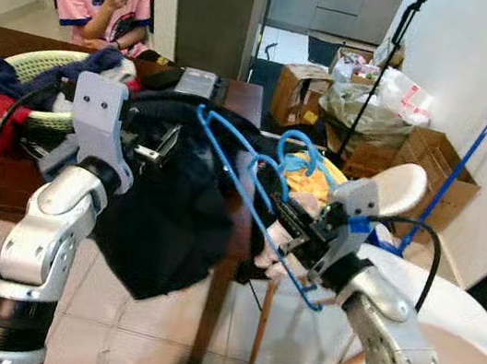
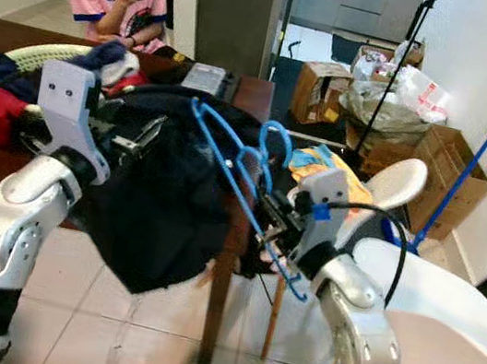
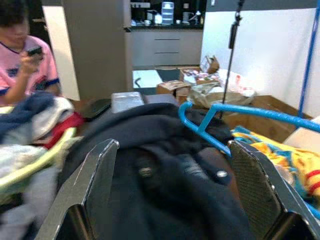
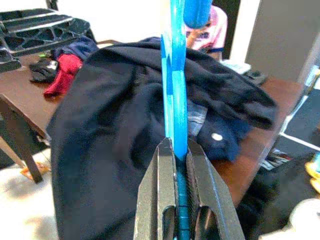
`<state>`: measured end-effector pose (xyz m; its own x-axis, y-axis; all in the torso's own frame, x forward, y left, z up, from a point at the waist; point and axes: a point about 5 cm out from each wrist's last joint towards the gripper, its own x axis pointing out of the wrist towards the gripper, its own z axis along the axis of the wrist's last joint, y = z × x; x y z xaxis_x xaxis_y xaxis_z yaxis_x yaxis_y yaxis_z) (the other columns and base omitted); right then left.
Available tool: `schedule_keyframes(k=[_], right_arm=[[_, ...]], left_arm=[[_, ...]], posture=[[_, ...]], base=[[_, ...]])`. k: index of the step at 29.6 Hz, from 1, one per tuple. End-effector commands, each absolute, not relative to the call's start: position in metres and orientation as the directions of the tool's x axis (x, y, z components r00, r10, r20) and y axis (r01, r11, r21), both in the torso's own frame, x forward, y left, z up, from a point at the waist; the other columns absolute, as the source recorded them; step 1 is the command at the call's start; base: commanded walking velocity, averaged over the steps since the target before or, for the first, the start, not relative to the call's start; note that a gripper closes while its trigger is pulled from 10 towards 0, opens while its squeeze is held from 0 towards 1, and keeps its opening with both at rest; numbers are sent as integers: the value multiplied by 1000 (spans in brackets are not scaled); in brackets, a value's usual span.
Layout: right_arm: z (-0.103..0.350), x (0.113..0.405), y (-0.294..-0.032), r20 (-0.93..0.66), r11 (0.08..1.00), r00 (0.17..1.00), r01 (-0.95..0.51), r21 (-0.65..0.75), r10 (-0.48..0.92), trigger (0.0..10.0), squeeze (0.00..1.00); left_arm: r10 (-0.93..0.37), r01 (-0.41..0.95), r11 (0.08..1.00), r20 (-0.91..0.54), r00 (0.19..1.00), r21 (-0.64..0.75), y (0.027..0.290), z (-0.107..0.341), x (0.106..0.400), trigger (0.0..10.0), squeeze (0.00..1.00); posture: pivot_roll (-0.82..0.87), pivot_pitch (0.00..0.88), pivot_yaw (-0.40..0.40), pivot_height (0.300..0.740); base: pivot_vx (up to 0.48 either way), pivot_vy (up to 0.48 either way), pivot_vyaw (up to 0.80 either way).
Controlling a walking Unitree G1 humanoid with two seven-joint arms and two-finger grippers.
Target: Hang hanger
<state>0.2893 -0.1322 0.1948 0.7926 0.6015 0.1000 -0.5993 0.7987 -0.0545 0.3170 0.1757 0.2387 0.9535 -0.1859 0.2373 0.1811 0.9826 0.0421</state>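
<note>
The right gripper (image 4: 176,150) pinches the blue hanger (image 1: 250,197) tight between its fingers, while the left gripper (image 3: 170,175) spreads wide short of the dark navy garment (image 1: 168,212), which drapes off the wooden table (image 1: 243,98) beside the white chair (image 1: 402,185).

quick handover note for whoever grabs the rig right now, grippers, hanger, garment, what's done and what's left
Right gripper: shut on the blue hanger, held over the table's edge.
Left gripper: fingers open, short of the dark navy garment, not pinching it.
The garment drapes off the wooden table; one hanger end is free in front of it.
Done: hanger grasped and brought to the garment.
Left: seat garment on hanger, then hang it.
</note>
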Motion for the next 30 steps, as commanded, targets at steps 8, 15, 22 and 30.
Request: schedule_keyframes(k=[8, 15, 22, 30], right_arm=[[198, 288, -132, 116, 801, 793, -597, -49, 598, 10000, 0], [198, 288, -132, 121, 802, 794, -595, -47, 596, 10000, 0], [199, 289, -131, 122, 803, 794, -595, -46, 595, 10000, 0], [198, 289, -131, 121, 802, 793, -596, -48, 597, 10000, 0]], left_arm=[[-207, 197, 978, 250, 946, 63, 172, 243, 317, 10000, 0], [-208, 199, 978, 258, 944, 59, 171, 244, 317, 10000, 0], [-183, 168, 982, 248, 951, 82, 175, 243, 317, 10000, 0], [-159, 151, 987, 263, 951, 52, 177, 244, 318, 10000, 0]], posture=[[64, 0, -45, 740], [64, 0, -44, 740], [64, 0, -44, 740], [64, 0, -46, 740]], base=[[0, 345, 0], [0, 249, 0], [38, 0, 0], [315, -187, 0]])
